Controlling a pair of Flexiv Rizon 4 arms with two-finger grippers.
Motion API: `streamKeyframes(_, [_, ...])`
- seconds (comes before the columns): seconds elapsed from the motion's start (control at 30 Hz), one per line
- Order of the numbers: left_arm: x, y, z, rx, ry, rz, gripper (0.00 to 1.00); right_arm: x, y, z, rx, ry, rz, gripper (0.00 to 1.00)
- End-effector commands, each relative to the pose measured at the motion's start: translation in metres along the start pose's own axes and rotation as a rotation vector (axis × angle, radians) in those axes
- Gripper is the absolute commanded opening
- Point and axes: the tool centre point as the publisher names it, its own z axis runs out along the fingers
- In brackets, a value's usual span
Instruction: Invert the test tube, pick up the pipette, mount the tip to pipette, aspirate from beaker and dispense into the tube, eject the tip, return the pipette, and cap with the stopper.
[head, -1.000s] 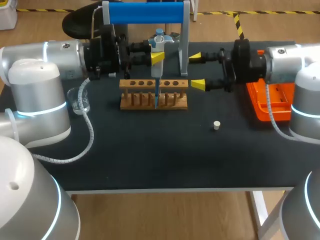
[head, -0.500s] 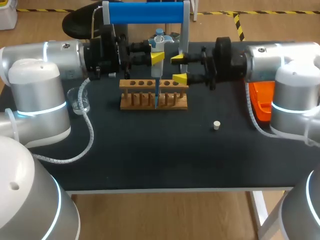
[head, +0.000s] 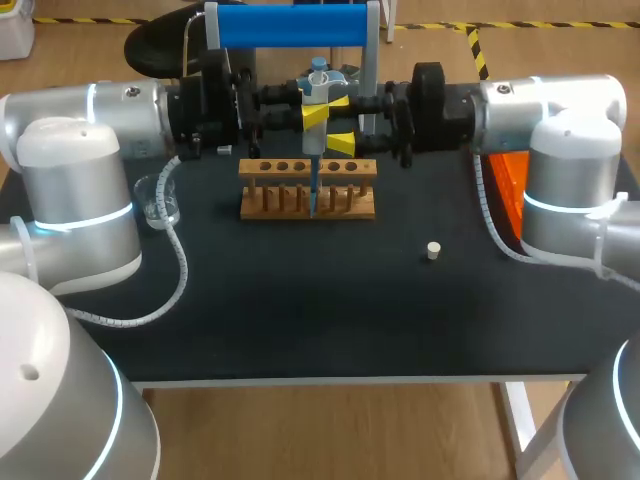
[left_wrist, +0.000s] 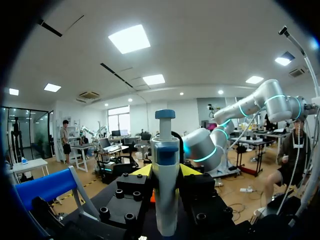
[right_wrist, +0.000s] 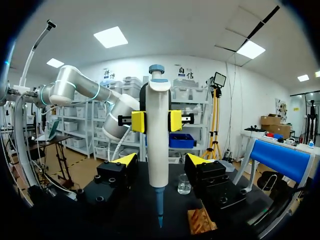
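Above the wooden rack (head: 308, 190), the pipette (right_wrist: 158, 100) is held upright: its long axis is vertical, with the plunger up and the blue tip pointed down at the rack's middle. It is clamped at mid-body by the left gripper (right_wrist: 156, 121). The right gripper (right_wrist: 161, 161) is set opposite, its fingers apart just short of the barrel (no contact is seen). Moving forward before closing is judged necessary to grip it.
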Motion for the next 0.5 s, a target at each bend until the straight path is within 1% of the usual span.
streamKeyframes(0.03, [0.000, 0.000, 0.001, 0.001, -0.001, 0.001, 0.00, 0.000, 0.001, 0.004, -0.004, -0.002, -0.001, 0.60])
streamKeyframes(0.3, [0.000, 0.000, 0.001, 0.001, -0.001, 0.001, 0.00, 0.004, 0.004, 0.011, -0.011, 0.002, 0.005, 0.55])
streamKeyframes(0.4, [0.000, 0.000, 0.001, 0.001, -0.001, 0.001, 0.00, 0.006, 0.005, 0.013, -0.012, 0.005, 0.008, 0.50])
streamKeyframes(0.5, [0.000, 0.000, 0.001, 0.001, -0.001, 0.001, 0.00, 0.007, 0.005, 0.015, -0.013, 0.008, 0.010, 0.49])
